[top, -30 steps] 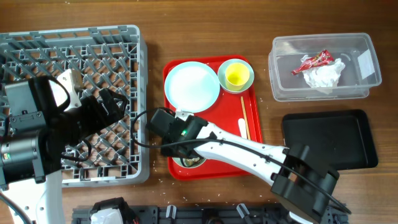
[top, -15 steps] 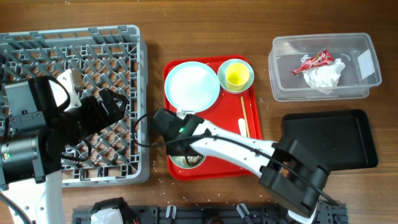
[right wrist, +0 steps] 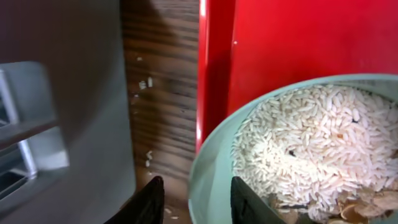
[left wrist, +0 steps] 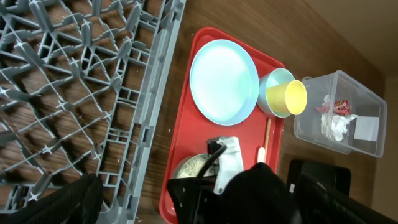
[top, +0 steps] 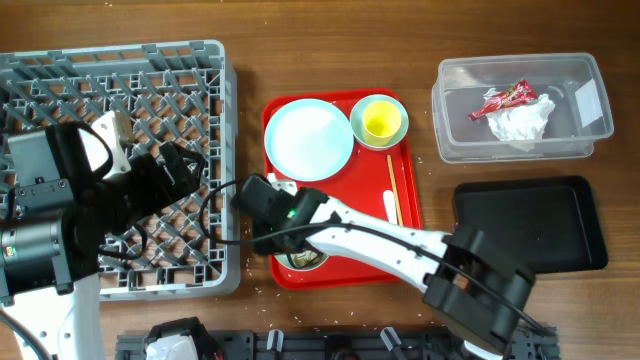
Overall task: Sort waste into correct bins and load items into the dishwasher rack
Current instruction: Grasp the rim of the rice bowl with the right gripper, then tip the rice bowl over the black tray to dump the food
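A pale green bowl of rice and scraps [top: 303, 262] sits at the front left corner of the red tray [top: 410, 215]. My right gripper [top: 283, 245] is open and straddles its left rim [right wrist: 208, 168]; one finger [right wrist: 149, 199] is outside, the other inside over the rice [right wrist: 298, 143]. The plate [top: 308, 140] and a second bowl holding the yellow cup [top: 378, 122] sit at the tray's back. Chopsticks [top: 390, 180] and a white fork [top: 389, 207] lie on its right side. My left gripper [top: 188, 165] is open and empty over the grey rack [top: 120, 90].
The clear tub [top: 580, 140] at the back right holds the red wrapper [top: 505, 98] and the napkin [top: 522, 122]. The black tray [top: 530, 225] lies in front of it. Loose rice grains [right wrist: 144, 84] lie on the wood between the rack and the red tray.
My right gripper has shifted slightly left at the rice bowl's rim. The left arm and all other things have not moved.
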`<state>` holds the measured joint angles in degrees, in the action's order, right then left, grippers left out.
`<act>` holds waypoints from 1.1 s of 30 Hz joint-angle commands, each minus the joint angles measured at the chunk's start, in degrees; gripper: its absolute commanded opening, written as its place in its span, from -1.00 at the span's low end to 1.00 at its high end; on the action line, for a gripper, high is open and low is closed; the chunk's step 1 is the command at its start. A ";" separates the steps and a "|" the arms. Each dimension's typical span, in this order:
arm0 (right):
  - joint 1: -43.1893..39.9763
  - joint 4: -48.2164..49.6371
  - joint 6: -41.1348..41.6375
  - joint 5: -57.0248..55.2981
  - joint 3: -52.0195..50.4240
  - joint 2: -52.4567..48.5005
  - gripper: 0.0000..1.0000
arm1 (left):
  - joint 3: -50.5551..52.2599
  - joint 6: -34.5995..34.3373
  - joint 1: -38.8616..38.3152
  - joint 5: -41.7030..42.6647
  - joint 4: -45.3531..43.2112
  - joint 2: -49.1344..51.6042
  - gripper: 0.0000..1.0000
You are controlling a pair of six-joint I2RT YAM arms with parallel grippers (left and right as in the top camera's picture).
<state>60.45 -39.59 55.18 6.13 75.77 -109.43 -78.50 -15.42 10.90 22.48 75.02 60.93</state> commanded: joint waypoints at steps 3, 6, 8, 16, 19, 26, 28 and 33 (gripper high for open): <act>-0.04 -3.54 0.98 -6.67 -0.15 -0.98 -0.29 | -0.70 -0.46 0.26 -0.07 -0.17 -0.11 1.00; -0.20 -7.56 2.01 -10.08 -0.15 -0.98 -0.29 | -0.70 -0.46 0.26 -0.07 -0.15 -0.11 1.00; -0.59 -10.19 1.95 -11.82 -0.13 -0.96 -0.29 | -0.70 -0.46 0.26 -0.09 -0.15 -0.11 1.00; -7.69 -17.49 -5.42 -10.71 -0.02 2.38 -0.41 | -0.70 -0.46 0.26 -0.07 -0.15 -0.11 1.00; -7.69 -16.59 -8.68 -9.14 -0.04 2.27 -0.38 | -0.70 -0.46 0.26 -0.09 -0.15 -0.11 0.99; -7.58 -12.79 -8.39 -7.28 -3.10 1.75 -0.75 | -0.70 -0.46 0.26 -0.09 -0.17 -0.11 1.00; -7.58 -12.63 -7.52 -7.30 -4.24 1.75 -0.82 | -0.70 -0.46 0.26 -0.07 -0.17 -0.11 1.00; -7.61 -16.15 -7.30 -7.10 -2.29 1.81 -0.92 | -0.70 -0.46 0.26 -0.09 -0.17 -0.11 1.00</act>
<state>52.71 -53.82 47.44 -1.76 72.36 -108.47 -78.50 -15.42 10.90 22.48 75.00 60.93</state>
